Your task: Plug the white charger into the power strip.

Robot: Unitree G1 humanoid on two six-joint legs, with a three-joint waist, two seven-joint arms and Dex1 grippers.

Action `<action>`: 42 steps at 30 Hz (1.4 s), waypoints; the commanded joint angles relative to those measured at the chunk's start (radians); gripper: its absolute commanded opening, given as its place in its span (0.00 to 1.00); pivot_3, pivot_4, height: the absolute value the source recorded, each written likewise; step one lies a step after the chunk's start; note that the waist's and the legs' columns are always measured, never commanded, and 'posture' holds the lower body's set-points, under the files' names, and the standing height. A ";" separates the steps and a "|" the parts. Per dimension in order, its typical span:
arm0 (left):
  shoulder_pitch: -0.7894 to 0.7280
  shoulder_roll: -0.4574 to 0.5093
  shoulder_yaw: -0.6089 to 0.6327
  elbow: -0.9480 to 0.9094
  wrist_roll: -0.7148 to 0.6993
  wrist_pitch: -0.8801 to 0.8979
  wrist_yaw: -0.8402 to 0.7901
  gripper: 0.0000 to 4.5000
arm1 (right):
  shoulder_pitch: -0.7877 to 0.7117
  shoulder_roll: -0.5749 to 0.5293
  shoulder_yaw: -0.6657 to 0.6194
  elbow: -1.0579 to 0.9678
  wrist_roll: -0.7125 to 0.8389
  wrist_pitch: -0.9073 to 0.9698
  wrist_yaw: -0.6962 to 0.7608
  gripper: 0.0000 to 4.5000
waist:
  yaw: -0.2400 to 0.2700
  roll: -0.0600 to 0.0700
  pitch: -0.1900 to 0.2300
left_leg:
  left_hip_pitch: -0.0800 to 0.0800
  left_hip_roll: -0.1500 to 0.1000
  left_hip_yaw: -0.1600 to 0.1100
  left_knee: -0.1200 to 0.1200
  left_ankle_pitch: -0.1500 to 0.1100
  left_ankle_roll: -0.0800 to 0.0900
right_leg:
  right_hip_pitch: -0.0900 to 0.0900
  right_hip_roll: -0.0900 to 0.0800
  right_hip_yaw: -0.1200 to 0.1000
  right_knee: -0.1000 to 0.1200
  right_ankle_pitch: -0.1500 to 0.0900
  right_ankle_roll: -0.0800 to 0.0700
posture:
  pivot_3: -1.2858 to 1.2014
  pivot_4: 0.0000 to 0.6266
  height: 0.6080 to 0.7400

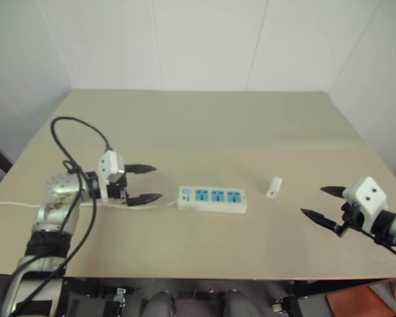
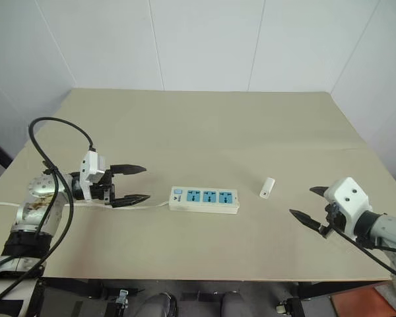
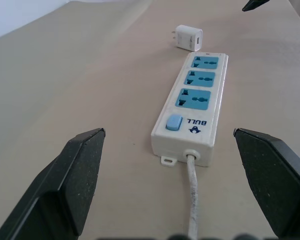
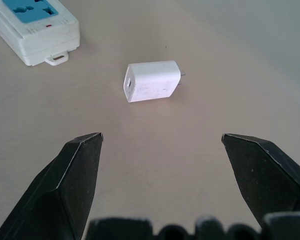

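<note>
Power strip (image 1: 212, 199) lies flat near the middle of the tan table (image 1: 204, 125), long axis running 9-to-3 o'clock, three blue sockets facing up, switch end toward 9 o'clock. Its thin white cord (image 3: 192, 190) leaves that end and runs off toward the left arm. White charger (image 1: 274, 187) lies on its side on the table, near the strip's 3 o'clock end at about 2 o'clock from it, not touching, not plugged in; prongs visible in the wrist views.

Left gripper (image 1: 140, 183) sits just off the strip's switch end at 9 o'clock, fingers spread wide, pointing along the strip, holding nothing. Right gripper (image 1: 320, 204) is at 4 o'clock from the charger, apart from it, fingers spread wide and aimed at it, empty.
</note>
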 commanded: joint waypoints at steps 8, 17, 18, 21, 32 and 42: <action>-0.072 -0.018 -0.001 0.036 -0.005 -0.018 -0.027 1.00 | -0.016 0.011 -0.024 -0.035 -0.011 -0.004 -0.049 1.00 | 0.004 0.000 0.000 | 0.000 0.000 0.000 0.000 0.000 0.000 | 0.000 0.000 0.000 0.000 0.000 0.000 | 0.52 0.24 1.00; -0.161 -0.031 -0.014 0.167 0.008 -0.099 -0.101 1.00 | -0.064 -0.017 -0.002 0.009 -0.018 -0.072 0.015 1.00 | -0.001 0.000 0.000 | 0.000 0.000 0.000 0.000 0.000 0.000 | 0.000 0.000 0.000 -0.001 0.000 0.000 | 0.52 0.24 1.00; -0.174 -0.033 -0.014 0.188 0.009 -0.112 -0.113 1.00 | -0.077 -0.023 0.003 0.027 -0.020 -0.092 0.034 1.00 | -0.002 0.000 0.000 | 0.000 0.000 0.000 0.000 0.000 0.000 | 0.000 0.000 0.000 0.000 0.000 0.000 | 0.52 0.24 1.00; -0.223 -0.040 -0.024 0.282 0.014 -0.137 -0.176 1.00 | -0.122 -0.066 0.029 0.080 -0.025 -0.148 0.115 1.00 | -0.001 0.000 0.000 | 0.000 0.000 0.000 0.000 0.000 0.000 | 0.000 0.000 0.000 -0.001 0.000 0.000 | 0.52 0.24 1.00; -0.368 -0.122 -0.126 0.632 -0.049 -0.276 -0.249 1.00 | -0.207 -0.113 0.044 -0.003 0.000 -0.158 0.177 1.00 | 0.004 0.000 0.000 | -0.004 0.000 0.000 0.000 0.000 0.001 | -0.002 0.000 -0.001 -0.002 0.000 0.001 | 0.52 0.24 1.00; -0.446 -0.215 -0.213 0.852 0.036 -0.466 -0.249 1.00 | -0.077 -0.106 -0.070 -0.217 0.010 -0.083 0.146 1.00 | 0.019 0.000 0.000 | -0.005 -0.001 0.000 0.000 0.000 0.001 | -0.002 0.000 -0.001 -0.002 -0.001 0.001 | 0.52 0.24 1.00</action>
